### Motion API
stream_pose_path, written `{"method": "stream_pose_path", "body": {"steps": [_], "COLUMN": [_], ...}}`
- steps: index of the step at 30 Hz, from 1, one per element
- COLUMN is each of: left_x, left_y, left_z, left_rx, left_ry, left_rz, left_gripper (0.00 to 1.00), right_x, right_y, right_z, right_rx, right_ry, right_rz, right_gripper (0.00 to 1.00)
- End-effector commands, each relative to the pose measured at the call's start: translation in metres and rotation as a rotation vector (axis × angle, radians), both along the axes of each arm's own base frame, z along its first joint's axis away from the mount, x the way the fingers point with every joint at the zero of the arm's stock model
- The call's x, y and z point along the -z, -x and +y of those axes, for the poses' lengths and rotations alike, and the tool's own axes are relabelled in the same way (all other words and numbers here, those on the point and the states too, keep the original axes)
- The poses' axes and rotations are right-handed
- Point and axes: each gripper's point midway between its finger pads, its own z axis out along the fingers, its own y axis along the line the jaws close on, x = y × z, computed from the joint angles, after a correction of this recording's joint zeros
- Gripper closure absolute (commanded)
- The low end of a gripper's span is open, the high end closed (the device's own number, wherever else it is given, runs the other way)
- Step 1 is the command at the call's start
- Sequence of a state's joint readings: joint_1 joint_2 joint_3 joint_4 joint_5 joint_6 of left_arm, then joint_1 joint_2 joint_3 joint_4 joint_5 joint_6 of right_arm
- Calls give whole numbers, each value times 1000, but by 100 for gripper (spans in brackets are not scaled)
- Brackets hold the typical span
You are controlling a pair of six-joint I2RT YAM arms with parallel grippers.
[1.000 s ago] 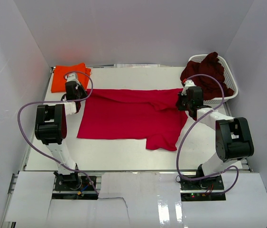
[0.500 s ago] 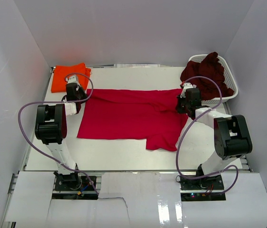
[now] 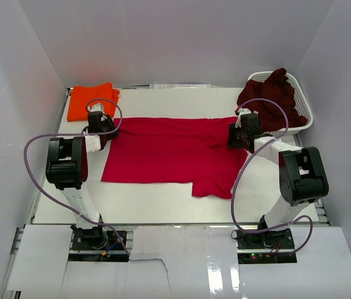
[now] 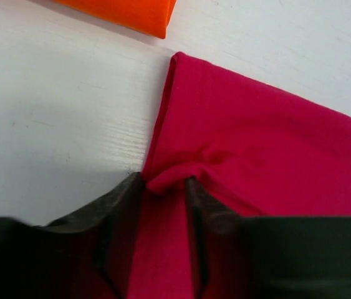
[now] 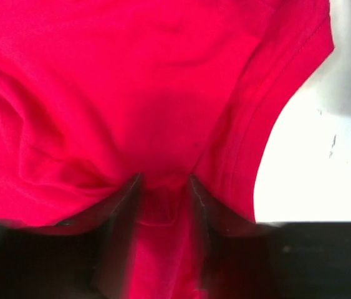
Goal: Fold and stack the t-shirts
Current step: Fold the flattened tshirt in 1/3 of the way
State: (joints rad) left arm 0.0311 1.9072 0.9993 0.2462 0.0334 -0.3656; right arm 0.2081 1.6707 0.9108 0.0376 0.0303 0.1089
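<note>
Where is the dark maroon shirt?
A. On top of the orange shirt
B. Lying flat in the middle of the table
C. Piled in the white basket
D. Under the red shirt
C: the maroon shirt is heaped inside the basket at the far right, spilling over its rim.

crimson t-shirt (image 3: 169, 149), orange t-shirt (image 3: 91, 99), seemingly maroon t-shirt (image 3: 272, 96)

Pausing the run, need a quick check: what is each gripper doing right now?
Left gripper: jaws around a pucker of the red t-shirt; gripping or released cannot be told.
Right gripper: red t-shirt between its jaws; likewise cannot be told.
</note>
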Motion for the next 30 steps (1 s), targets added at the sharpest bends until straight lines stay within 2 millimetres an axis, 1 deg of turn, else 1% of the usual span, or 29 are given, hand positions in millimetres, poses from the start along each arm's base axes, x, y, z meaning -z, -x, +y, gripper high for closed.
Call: {"method": "stream_pose_path", "body": {"steps": [1, 3, 4, 5, 7, 9, 10, 14, 16, 19, 21, 23, 25, 27, 28, 29, 30], "left_x": [-21, -20, -24, -22, -25, -29, -30, -46, -62, -81, -99, -108, -121, -127, -130, -129, -125], "left_y": [-1, 0, -1, 1, 0, -1, 0, -5, -10, -9, -12, -12, -17, -19, -22, -24, -27], "left_z": [5, 14, 17, 21, 30, 36, 38, 46, 53, 60, 63, 65, 60, 52, 48, 39, 34], "left_rx": [-17, -66, -84, -104, -146, -177, -185, -234, -270, -306, -317, -316, -293, -253, -233, -190, -169], "left_ry": [-10, -37, -44, -48, -62, -61, -60, -67, -73, -76, -71, -61, -34, -4, 10, 37, 53], "left_rz": [-12, -1, -4, 14, 17, 21, 28, 19, -11, -29, -60, -63, -76, -89, -100, -102, -100], "left_gripper": [52, 42, 34, 30, 24, 22, 20, 19, 19, 20, 20, 20, 20, 20, 20, 20, 21], "right_x": [-8, -13, -15, -18, -20, -21, -24, -28, -31, -34, -39, -44, -47, -51, -49, -49, -54], "right_y": [-9, -12, -14, -15, -14, -15, -17, -21, -22, -23, -25, -27, -28, -32, -33, -33, -38], "right_z": [-2, -6, -9, -10, -14, -17, -17, -20, -23, -26, -27, -27, -24, -22, -19, -18, -13], "right_rx": [31, 54, 70, 76, 93, 101, 105, 127, 146, 162, 169, 173, 166, 165, 156, 151, 141], "right_ry": [20, 29, 41, 43, 63, 72, 71, 81, 87, 80, 79, 73, 61, 49, 40, 34, 15], "right_rz": [-9, -22, -29, -38, -26, -19, -24, -25, -28, -28, -36, -44, -46, -53, -46, -43, -51], "right_gripper": [49, 39, 29, 25, 21, 20, 20, 19, 19, 18, 18, 18, 18, 18, 17, 17, 17]}}
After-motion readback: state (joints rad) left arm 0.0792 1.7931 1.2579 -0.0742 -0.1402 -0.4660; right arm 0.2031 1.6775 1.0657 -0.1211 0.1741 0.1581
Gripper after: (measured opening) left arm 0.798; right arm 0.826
